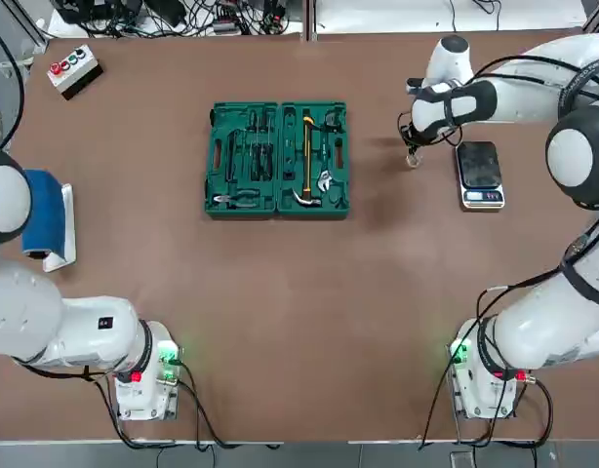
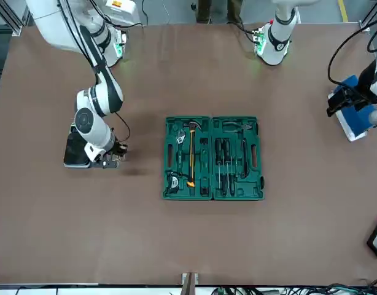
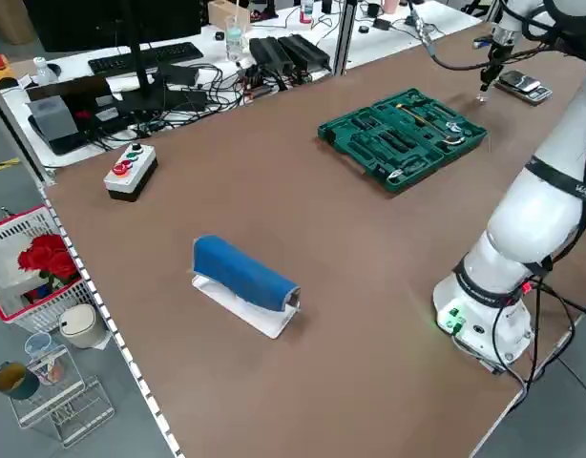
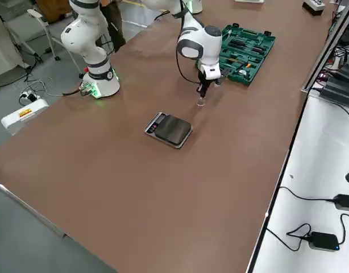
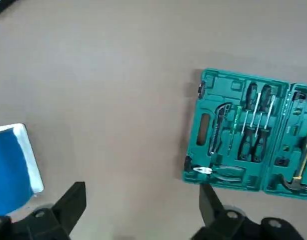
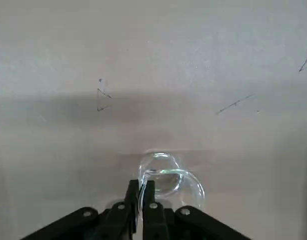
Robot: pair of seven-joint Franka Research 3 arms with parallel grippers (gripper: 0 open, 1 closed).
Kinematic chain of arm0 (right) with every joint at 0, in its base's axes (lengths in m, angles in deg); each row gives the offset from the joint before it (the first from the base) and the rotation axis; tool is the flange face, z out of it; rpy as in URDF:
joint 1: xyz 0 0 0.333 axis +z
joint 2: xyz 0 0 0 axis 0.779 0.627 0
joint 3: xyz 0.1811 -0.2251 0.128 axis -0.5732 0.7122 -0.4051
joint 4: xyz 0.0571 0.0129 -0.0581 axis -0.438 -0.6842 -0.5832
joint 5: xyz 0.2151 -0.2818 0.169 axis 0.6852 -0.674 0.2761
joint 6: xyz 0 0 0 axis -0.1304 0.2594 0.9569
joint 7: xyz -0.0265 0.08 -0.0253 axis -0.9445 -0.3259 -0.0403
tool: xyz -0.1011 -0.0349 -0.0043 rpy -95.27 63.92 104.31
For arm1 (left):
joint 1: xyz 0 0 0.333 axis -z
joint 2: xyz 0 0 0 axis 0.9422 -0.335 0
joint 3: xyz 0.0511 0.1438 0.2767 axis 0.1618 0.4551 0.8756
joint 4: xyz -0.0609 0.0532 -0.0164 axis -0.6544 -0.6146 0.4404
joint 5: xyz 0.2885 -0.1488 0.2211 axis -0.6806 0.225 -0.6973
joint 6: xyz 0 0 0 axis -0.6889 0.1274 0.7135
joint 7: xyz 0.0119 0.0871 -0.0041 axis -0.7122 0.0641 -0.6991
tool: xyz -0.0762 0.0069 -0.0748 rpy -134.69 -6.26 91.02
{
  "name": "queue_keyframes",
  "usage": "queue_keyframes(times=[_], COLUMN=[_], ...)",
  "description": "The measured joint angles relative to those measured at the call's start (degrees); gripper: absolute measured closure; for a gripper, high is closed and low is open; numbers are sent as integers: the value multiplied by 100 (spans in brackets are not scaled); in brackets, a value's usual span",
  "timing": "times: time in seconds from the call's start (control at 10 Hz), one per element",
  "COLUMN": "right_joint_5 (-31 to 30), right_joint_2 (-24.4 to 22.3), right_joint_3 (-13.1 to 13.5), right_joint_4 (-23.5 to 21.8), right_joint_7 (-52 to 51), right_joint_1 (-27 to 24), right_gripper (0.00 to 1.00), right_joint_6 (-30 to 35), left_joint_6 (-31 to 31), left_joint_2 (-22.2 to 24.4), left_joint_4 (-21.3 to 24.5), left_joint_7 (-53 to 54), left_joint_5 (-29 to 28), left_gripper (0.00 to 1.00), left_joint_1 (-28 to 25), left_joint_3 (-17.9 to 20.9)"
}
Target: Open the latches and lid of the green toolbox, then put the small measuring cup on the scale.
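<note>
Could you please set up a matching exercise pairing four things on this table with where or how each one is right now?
Things:
1. toolbox
2. measuring cup
3. scale
4. blue roll

States:
A. nothing on its black plate
B. lying open, tools showing
C. near the parked left gripper
D. rim pinched by the right gripper

Pairs: 1-B, 2-D, 3-A, 4-C

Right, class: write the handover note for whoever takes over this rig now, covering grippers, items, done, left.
Right gripper: shut on the cup rim, just left of the scale.
Left gripper: open, idle above the table's left side.
Toolbox: mid-table, lid laid flat open.
Done: latches and lid opened, cup gripped.
Left: set the cup on the scale, release.
</note>
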Motion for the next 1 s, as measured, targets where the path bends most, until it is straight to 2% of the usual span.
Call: queue_keyframes(times=[0.4, 0.6, 0.8, 1.0], right_joint_5=[-1, -245, -756, -865], right_joint_2=[-16, -216, -511, -740], right_joint_3=[13, 93, 434, 802], right_joint_4=[255, 351, 338, 192], right_joint_7=[3, 3, -105, -664], right_joint_1=[-74, -148, -194, -222], right_gripper=[93, 93, 93, 93], right_joint_6=[462, 846, 1177, 1233], left_joint_6=[3, 3, 3, 4], left_joint_2=[-79, -156, -165, -207], left_joint_4=[2, 2, 0, 0], left_joint_7=[5, 17, 21, 21], left_joint_5=[19, 44, 88, 89], left_gripper=[0, 0, 0, 0], left_joint_1=[-34, -36, -33, -21], left_joint_3=[42, 44, 40, 31])
